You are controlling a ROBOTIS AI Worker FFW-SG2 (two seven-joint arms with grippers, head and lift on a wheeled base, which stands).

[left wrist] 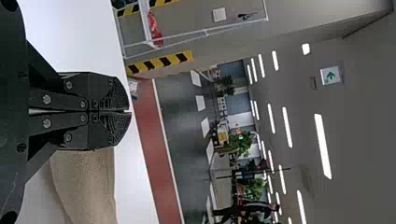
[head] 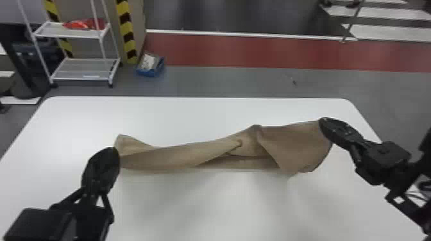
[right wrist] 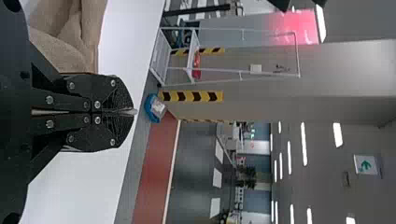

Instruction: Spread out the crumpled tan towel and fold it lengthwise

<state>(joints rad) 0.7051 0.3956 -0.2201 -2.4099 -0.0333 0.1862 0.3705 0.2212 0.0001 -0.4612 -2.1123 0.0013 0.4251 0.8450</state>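
Clearly bunched towel (head: 179, 155): a long, narrow, twisted band across the desk (head: 224, 208), from nine o'clock to two o'clock in the head view, between the two claws.
Left claw (head: 111, 153): narrow, fingers together at the towel's nine o'clock end, apparently pinching its edge.
Right claw (head: 325, 125): narrow too, at the two o'clock end, apparently pinching the upper corner, with a broad flap (head: 298, 145) hanging toward five o'clock.
Step in hand: I'd judge it still the spreading; the lengthwise fold should wait until the cloth lies flat.
Pull: ease the ends apart, evenly and gently, toward nine and three; a hard tug could slip a corner out.
Twist: the overlap (head: 239, 143) just past the middle, toward one o'clock, wants opening before the cloth goes down, or it will be pressed in as a crease.
Laying down: level both claws, let the loose edge touch first toward six, then draw back toward twelve so friction opens the layers.
Hidden cloth: how many layers sit beneath the overlap, and where the other corners lie, I cannot tell.
Hidden grips: in both wrist views the towel passes behind the fingers, so how much is caught is unclear.
Cut off: each wrist view crops the towel's middle.
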